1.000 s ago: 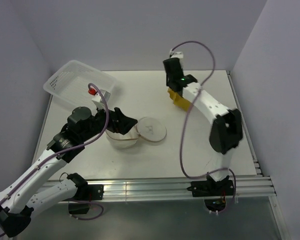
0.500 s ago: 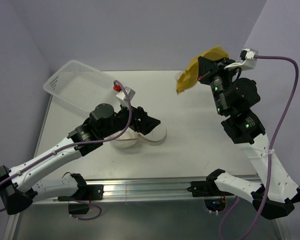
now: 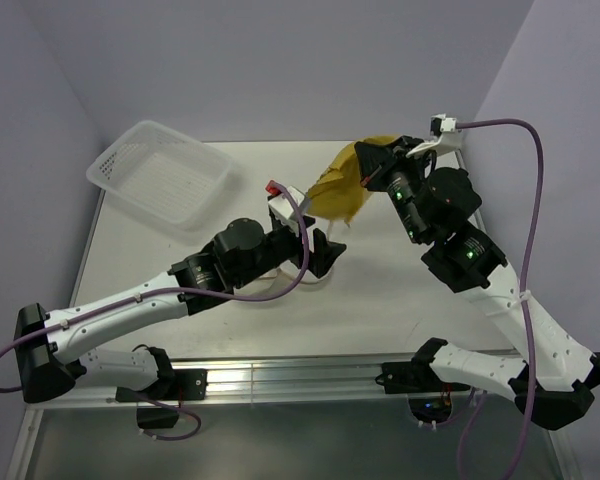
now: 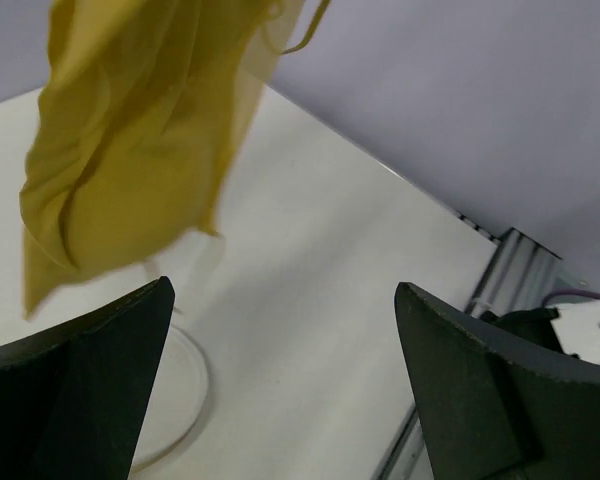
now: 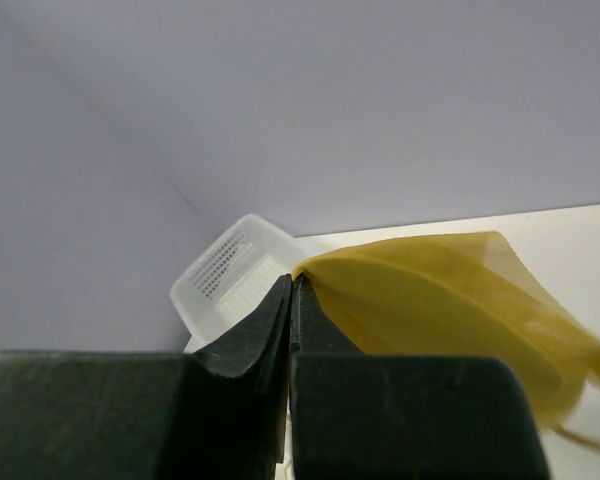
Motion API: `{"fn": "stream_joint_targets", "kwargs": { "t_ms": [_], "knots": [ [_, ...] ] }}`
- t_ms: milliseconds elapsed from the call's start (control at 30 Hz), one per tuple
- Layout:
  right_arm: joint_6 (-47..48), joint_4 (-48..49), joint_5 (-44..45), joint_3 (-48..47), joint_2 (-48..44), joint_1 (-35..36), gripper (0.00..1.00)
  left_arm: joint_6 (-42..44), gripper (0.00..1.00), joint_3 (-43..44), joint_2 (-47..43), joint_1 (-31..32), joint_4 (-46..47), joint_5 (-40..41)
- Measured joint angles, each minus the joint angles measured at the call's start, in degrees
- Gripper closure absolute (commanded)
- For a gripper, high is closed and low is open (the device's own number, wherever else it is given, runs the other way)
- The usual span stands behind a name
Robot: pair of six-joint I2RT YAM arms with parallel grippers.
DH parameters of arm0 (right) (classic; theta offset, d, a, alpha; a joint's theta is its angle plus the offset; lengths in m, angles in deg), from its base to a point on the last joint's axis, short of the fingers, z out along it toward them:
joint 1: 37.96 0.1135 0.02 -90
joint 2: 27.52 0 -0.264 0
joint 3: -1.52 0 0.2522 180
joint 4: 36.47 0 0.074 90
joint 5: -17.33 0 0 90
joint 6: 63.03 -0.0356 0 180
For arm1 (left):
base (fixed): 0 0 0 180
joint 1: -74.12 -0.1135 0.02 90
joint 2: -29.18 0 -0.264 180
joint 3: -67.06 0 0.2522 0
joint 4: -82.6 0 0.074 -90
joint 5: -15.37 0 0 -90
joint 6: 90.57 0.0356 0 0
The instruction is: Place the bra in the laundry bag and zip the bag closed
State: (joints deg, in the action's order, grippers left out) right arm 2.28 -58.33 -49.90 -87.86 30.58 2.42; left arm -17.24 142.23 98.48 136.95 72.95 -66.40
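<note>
Farthest left on the white table [image 3: 410, 300] sits the perforated plastic basket [image 3: 160, 175]. Near the middle, the left gripper [image 3: 325, 250] hovers, fingers spread wide and holding nothing, over the laundry bag [image 4: 180, 392], whose round white edge peeks out below. Just to the right, the yellow bra [image 3: 340, 190] dangles in the air, its top pinched between the closed fingers of the right gripper [image 3: 368, 165].

The bra [image 3: 342, 190] is sheer mustard-yellow fabric. It hangs crumpled in the air with a thin strap loop trailing, its upper edge pinched between the closed fingers of the right gripper [image 5: 292, 285]. Below its lower end, the laundry bag [image 4: 175, 395] lies on the table [image 3: 400, 300]. Its round white flap and part of its body show, lying flat.
</note>
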Motion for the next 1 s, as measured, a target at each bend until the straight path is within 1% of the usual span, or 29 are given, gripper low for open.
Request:
{"fn": "stream_joint_targets", "kwargs": {
  "t_ms": [233,367,500,700,833,1000],
  "knots": [
    [-0.2,0.0,-1.2,0.8,-2.2,1.7,1.00,3.1,0.01,-0.1,-0.7,0.0,-0.8,7.3],
    [-0.3,0.4,-2.6,0.7,-3.0,2.1,1.00,4.0,0.01,-2.1,-4.4,0.0,-0.9,9.5],
    [-0.6,0.4,-3.9,0.0,-2.7,2.6,1.00,4.4,0.01,-2.4,-6.0,0.0,0.3,8.8],
    [-1.3,0.4,-5.4,-0.5,-2.7,4.0,1.00,4.0,0.01,-2.4,-4.0,0.5,1.6,3.9],
    [-1.7,0.4,-7.3,-0.5,-3.3,5.3,1.00,5.1,0.01,-2.0,-2.5,0.8,1.6,3.7],
    [-2.6,0.4,-9.7,-0.5,-5.0,6.2,1.00,7.1,0.01,-0.6,-1.0,0.8,1.7,5.4]
  ]
}}
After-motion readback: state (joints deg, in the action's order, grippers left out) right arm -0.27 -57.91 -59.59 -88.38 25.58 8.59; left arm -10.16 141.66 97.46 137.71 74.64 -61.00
